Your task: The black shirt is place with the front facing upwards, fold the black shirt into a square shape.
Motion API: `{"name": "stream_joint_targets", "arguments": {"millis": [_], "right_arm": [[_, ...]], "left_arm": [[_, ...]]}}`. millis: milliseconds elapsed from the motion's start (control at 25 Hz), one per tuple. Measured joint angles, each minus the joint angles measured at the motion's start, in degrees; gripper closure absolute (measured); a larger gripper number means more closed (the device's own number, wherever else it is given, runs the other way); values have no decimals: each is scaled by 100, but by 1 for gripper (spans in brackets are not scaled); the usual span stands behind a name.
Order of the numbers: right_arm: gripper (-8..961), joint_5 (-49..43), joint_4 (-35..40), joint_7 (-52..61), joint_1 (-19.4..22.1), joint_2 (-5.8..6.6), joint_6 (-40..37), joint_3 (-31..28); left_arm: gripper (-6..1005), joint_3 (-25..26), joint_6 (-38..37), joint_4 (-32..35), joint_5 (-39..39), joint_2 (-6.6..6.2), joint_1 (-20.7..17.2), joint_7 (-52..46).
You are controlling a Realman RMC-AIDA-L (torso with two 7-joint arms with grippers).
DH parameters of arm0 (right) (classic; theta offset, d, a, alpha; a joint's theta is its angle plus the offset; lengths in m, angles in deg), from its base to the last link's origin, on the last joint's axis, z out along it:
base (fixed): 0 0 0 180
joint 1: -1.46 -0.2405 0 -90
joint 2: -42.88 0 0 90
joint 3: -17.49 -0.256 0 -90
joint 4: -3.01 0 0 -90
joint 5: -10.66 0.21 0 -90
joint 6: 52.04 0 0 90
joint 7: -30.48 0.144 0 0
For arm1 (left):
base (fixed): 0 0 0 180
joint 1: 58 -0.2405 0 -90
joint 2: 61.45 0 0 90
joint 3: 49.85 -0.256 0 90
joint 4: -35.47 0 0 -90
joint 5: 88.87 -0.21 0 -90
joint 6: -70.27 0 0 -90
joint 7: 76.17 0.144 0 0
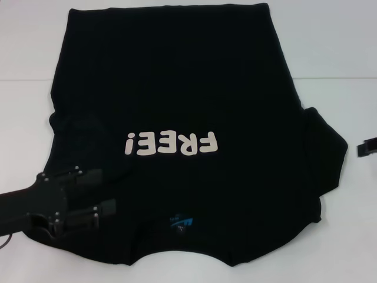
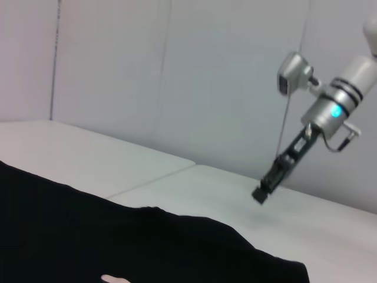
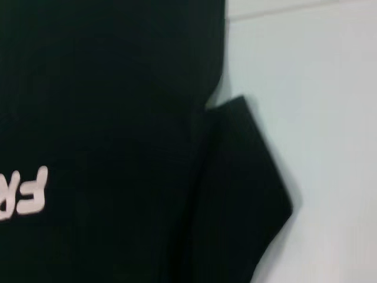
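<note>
Black shirt (image 1: 177, 88) flat, left hand (image 1: 109, 191) over its sleeve, seemingly open.

A white table (image 1: 347, 106) carries the work. One item is laid directly on it: the black shirt (image 1: 177, 88), spread flat, front upward, collar toward the near edge, hem toward the far edge. The white "FREE!" lettering (image 1: 171, 143) is displayed.

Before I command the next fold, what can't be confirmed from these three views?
- Left sleeve of the black shirt: head view, covered by the left gripper.
- Right gripper: head view, cut off by the edge; far off in the left wrist view, jaws unreadable.
- Neck label: print too small.
</note>
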Motion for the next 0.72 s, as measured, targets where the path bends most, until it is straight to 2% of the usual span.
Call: {"name": "stream_joint_targets", "arguments": {"millis": [240,720], "right_arm": [[151,5,-1070,-15,-258,95,737,-12],[150,274,-1747,-35,-453,57,1322,41]], "left_arm": [[255,52,-18,-3,-21,0,2,8],[256,14,71,12,-44,51,17,58]]}}
